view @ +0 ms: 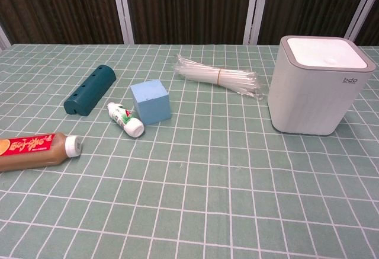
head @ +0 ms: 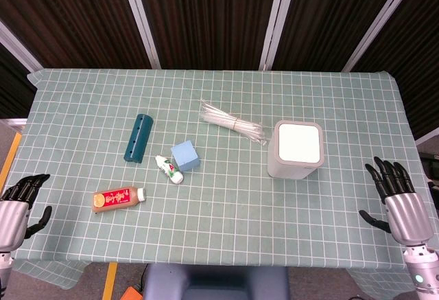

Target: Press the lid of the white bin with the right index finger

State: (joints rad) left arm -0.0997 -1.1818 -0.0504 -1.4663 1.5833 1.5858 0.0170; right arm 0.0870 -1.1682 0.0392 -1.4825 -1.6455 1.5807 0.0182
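Note:
The white bin [head: 296,150] [view: 317,87] stands right of the table's middle, its flat white lid [head: 299,143] [view: 324,52] closed inside a grey rim. My right hand [head: 399,200] is at the table's near right edge, fingers spread and holding nothing, well right of and nearer than the bin. At the near left edge my left hand [head: 19,201] is also open and empty. Neither hand appears in the chest view.
On the green checked cloth [head: 240,211] lie a bundle of clear straws [head: 232,123] [view: 220,76], a blue cube [head: 185,156] [view: 151,101], a small white tube [head: 169,169] [view: 125,120], a teal holder [head: 137,137] [view: 89,89] and a brown bottle [head: 118,198] [view: 35,149].

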